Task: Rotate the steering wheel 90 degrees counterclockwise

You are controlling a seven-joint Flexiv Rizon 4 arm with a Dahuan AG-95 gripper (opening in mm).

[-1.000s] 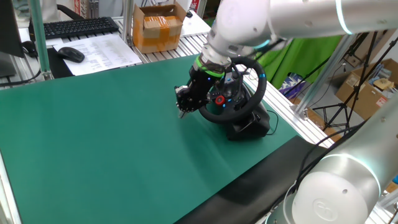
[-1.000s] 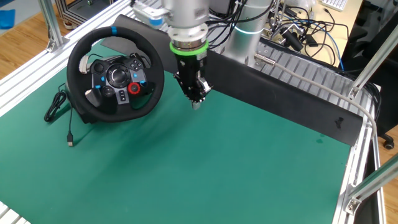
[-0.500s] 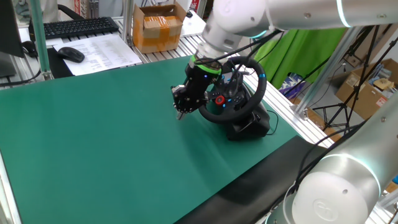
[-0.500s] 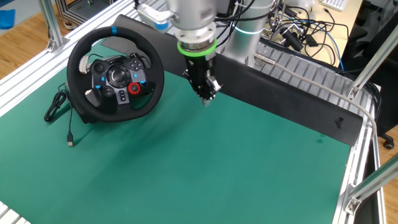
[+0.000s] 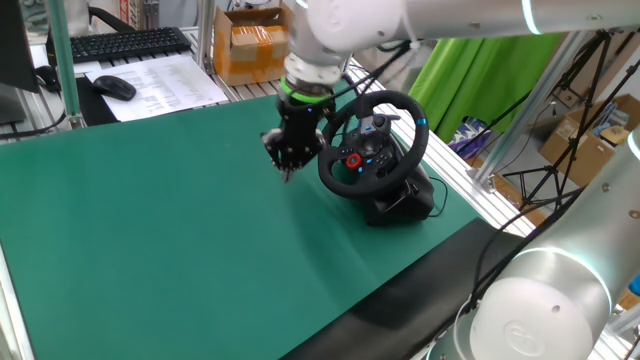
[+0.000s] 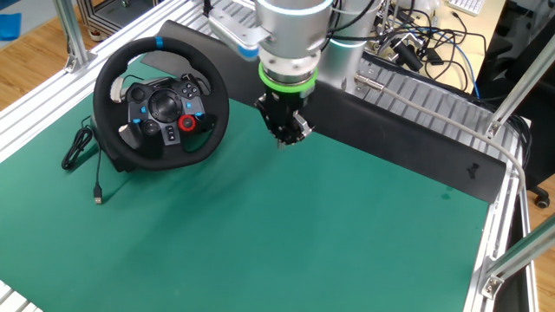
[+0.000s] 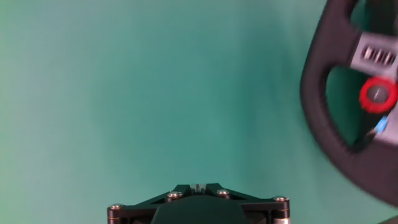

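Note:
The steering wheel (image 6: 161,105) stands on its black base at the left of the green mat, with the blue stripe (image 6: 159,42) at the top of the rim and the red knob (image 6: 186,122) low on the hub. It also shows in one fixed view (image 5: 372,147), and part of its rim shows at the right edge of the hand view (image 7: 323,121). My gripper (image 6: 285,139) hangs above the mat to the right of the wheel, apart from it, fingers together and empty. It also shows in one fixed view (image 5: 286,163). In the hand view its closed fingers show at the bottom edge.
The wheel's cable (image 6: 81,149) lies on the mat to its left. A black bar (image 6: 390,130) and aluminium rails run behind the mat. A cardboard box (image 5: 255,45), keyboard (image 5: 120,42), mouse (image 5: 115,87) and papers lie beyond the mat.
My gripper has barely moved beside the wheel rim, over open mat, and turned a little. The wheel has not turned.

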